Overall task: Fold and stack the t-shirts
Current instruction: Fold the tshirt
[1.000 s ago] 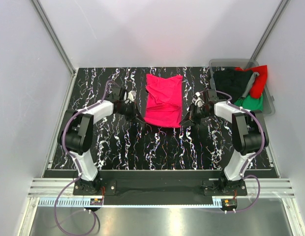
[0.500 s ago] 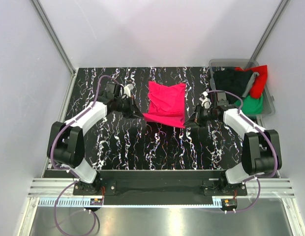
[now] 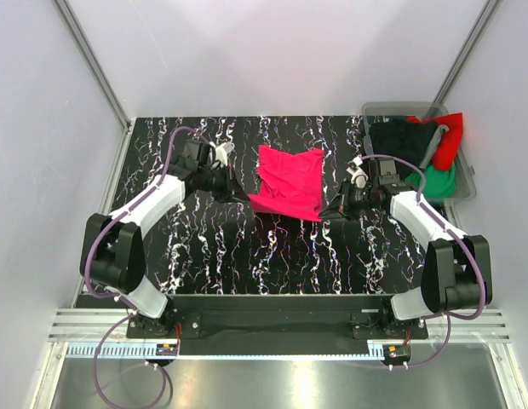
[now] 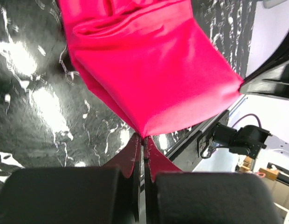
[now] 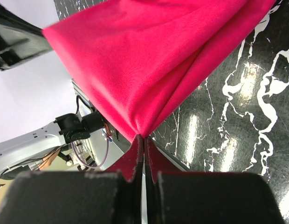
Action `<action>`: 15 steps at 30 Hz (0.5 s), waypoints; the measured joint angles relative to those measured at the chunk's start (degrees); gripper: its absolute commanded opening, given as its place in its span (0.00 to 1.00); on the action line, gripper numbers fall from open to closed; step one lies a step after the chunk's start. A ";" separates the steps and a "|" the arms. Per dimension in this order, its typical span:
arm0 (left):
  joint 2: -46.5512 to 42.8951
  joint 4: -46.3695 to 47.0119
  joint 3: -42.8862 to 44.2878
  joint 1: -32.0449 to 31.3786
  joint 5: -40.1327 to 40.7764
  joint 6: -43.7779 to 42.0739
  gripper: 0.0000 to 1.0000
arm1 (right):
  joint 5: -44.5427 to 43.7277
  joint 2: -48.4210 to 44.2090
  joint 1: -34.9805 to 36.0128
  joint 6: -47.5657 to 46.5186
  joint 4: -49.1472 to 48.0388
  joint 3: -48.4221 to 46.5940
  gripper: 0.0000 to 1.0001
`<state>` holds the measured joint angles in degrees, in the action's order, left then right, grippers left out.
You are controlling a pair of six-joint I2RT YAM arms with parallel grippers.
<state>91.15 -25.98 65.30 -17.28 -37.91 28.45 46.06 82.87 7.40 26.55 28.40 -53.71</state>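
Note:
A crimson-pink t-shirt (image 3: 288,181) lies partly folded at the middle back of the black marbled table (image 3: 204,247). Its near edge is lifted and stretched between both grippers. My left gripper (image 3: 244,199) is shut on the near left corner of the shirt (image 4: 149,65). My right gripper (image 3: 323,213) is shut on the near right corner of the shirt (image 5: 144,56). Black (image 3: 398,141), red (image 3: 450,138) and green (image 3: 436,177) t-shirts lie heaped in the grey bin (image 3: 400,108) at the back right.
The grey bin stands at the table's back right corner, just behind my right arm. White walls with metal posts (image 3: 94,64) close in the back and sides. A metal rail (image 3: 272,328) runs along the near edge.
Both grippers have lifted the shirt's near edge higher above the table. The cloth has doubled over and looks shorter. The arms have risen too.

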 measured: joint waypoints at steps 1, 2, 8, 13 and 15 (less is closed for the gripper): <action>0.20 -0.09 1.01 -0.13 0.02 -0.17 0.00 | -0.02 -0.02 -0.09 -0.09 -0.02 0.00 0.00; 0.50 -0.04 2.01 -0.24 0.00 -0.39 0.00 | -0.04 -0.02 -0.24 -0.13 -0.02 0.00 0.00; 5.29 0.90 8.72 -0.79 0.02 -2.56 0.00 | -0.07 0.17 -2.23 -0.11 -1.62 -0.07 0.00; 9.99 0.55 11.89 -0.79 0.44 -4.33 0.00 | -0.04 5.38 -4.17 0.02 -3.50 -4.37 0.00; 12.17 0.42 14.10 -0.79 0.83 -5.35 0.00 | -0.11 8.98 -4.92 -0.09 -4.72 -7.78 0.00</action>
<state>103.33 -25.56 79.40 -18.06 -37.08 23.09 45.95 91.85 2.48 26.46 23.68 -61.49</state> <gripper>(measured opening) 0.017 0.011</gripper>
